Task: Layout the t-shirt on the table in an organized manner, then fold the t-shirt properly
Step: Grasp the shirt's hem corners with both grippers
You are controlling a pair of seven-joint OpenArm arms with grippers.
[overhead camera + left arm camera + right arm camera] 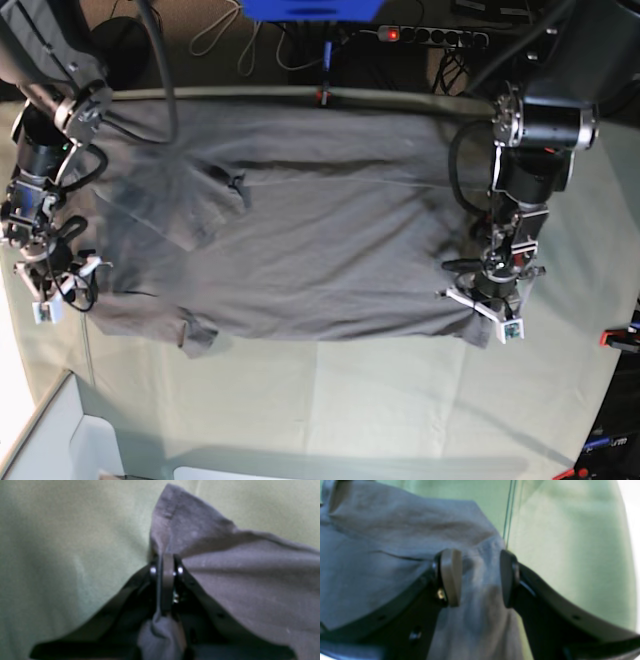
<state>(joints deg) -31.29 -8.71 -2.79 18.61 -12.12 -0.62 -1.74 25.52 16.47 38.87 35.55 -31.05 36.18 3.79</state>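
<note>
T-shirt first: the plain medium-grey cotton t-shirt lies spread across the table's pale mint-green creased cloth, broadly flat, so the laying-out looks largely done; one sleeve at the near edge is bunched and a crease sits near a dark fold; no fold appears made yet, so folding seems wholly ahead; the black left gripper is clamped tight on a pinch of grey fabric at the shirt's edge; the black right gripper stands with jaws apart, fabric lying between them, not yet pinched as far as I can judge; both wrist views are blurred; the neck label cannot be made out, and the far hem runs under the arms, partly hidden.
</note>
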